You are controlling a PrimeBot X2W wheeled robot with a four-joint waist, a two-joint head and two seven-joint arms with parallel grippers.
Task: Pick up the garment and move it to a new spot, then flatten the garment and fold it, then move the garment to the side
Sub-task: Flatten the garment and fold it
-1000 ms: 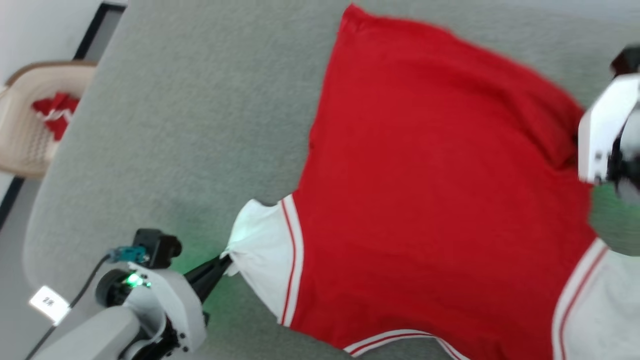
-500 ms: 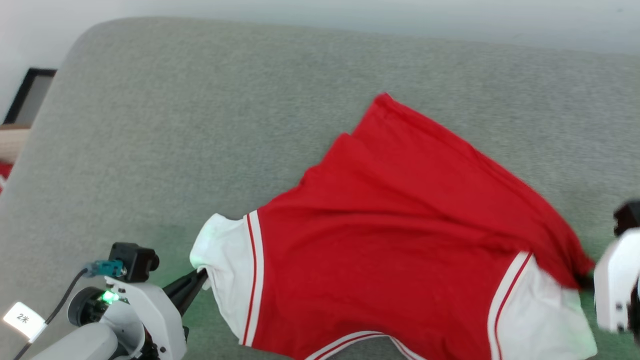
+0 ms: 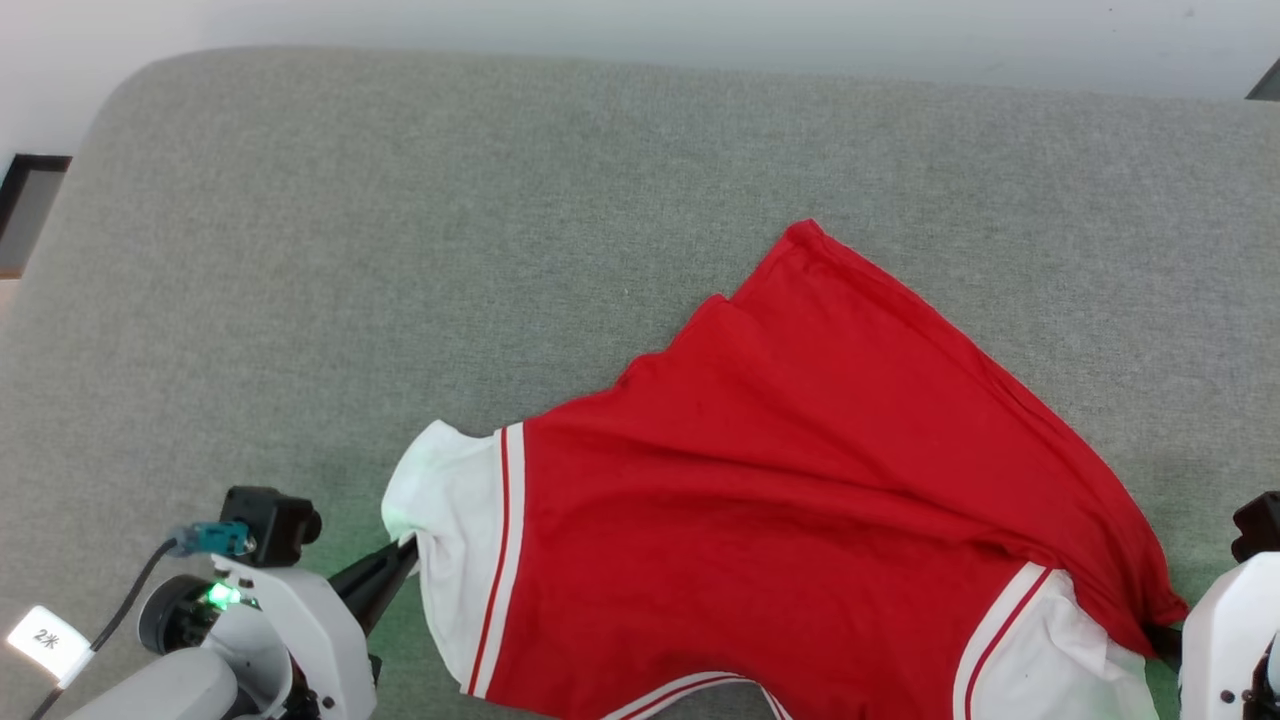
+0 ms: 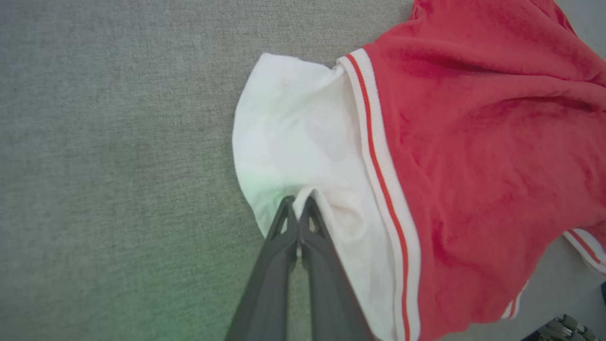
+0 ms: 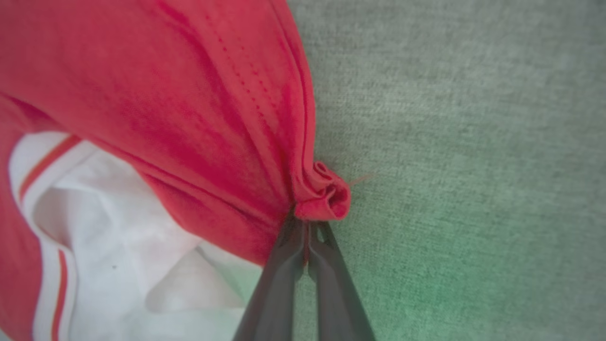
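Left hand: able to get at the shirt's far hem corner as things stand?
Probably not yet. The left hand is shut on the white sleeve of the shirt. Nothing lies on the grey pad between it and the far corner, but it would have to let go first.

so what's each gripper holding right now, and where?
Both hold the garment: left gripper pinches the edge of its white sleeve; right gripper pinches a bunched red edge.
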